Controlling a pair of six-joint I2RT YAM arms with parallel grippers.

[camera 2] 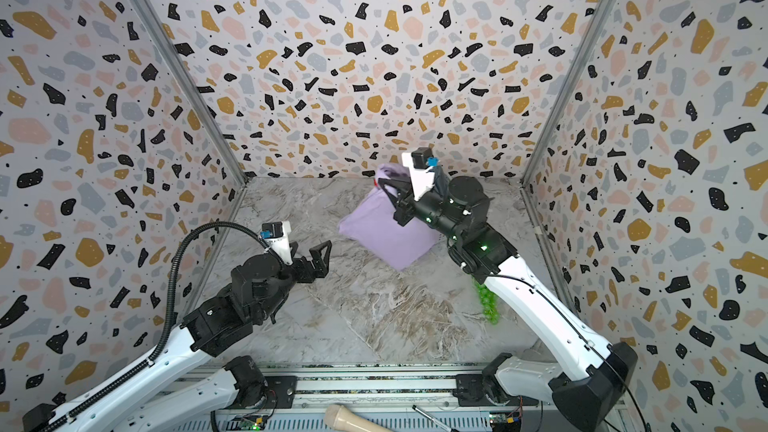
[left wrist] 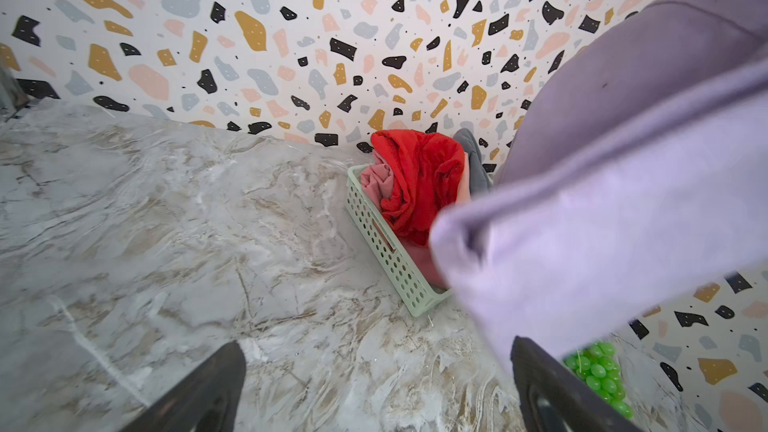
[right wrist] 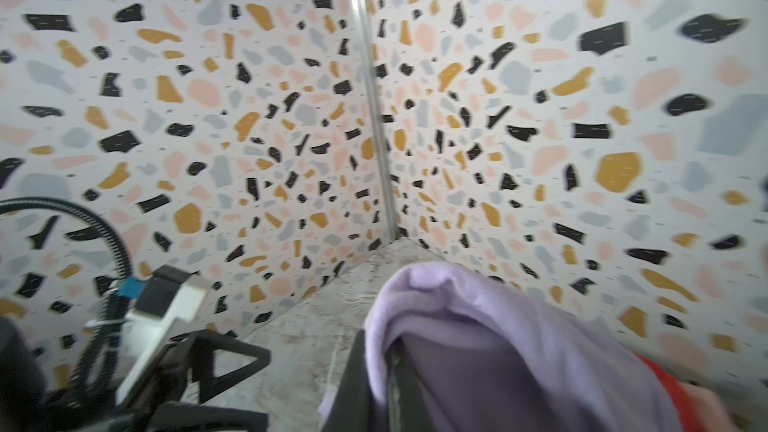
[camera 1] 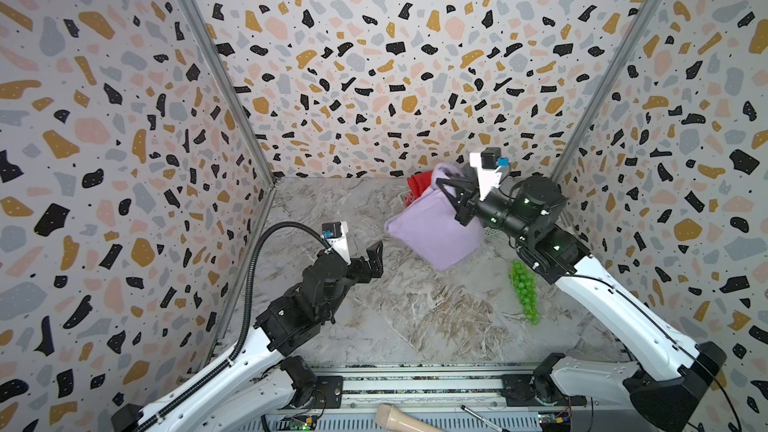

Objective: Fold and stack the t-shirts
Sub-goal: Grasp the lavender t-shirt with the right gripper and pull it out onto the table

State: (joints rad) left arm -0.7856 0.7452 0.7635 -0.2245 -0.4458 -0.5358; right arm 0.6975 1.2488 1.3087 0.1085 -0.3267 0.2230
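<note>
- Where the right arm reaches toward the far left corner, right gripper (camera 1: 441, 182): jaws pressed together on a bunched fold of the lavender t-shirt (camera 1: 432, 234), with cloth draped over the black fingers (right wrist: 374, 371) in the right wrist view.
- Lavender t-shirt: hangs from that grip in a loose, roughly square sheet, raised over the marble-patterned table (camera 1: 415, 309). Whether its lowest corner touches the surface cannot be told. In both top views it covers most of the basket behind it.
- Left gripper (camera 2: 316, 258): jaws spread wide and holding nothing, poised above the table left of centre. It points toward the hanging sheet and stays apart from it.
- Pale green perforated basket (left wrist: 386, 251): stands at the back wall and is seen best in the left wrist view.
- Red t-shirt (left wrist: 419, 184): crumpled, heaped highest in the basket.
- Salmon pink t-shirt (left wrist: 375, 179): tucked beside and beneath the red one.
- Blue-grey t-shirt (left wrist: 473, 157): wedged at the basket's far side, partly hidden by lavender cloth.
- Green grape-like bunch (camera 1: 524, 289): lies on the table near the right arm, apart from the garments.
</note>
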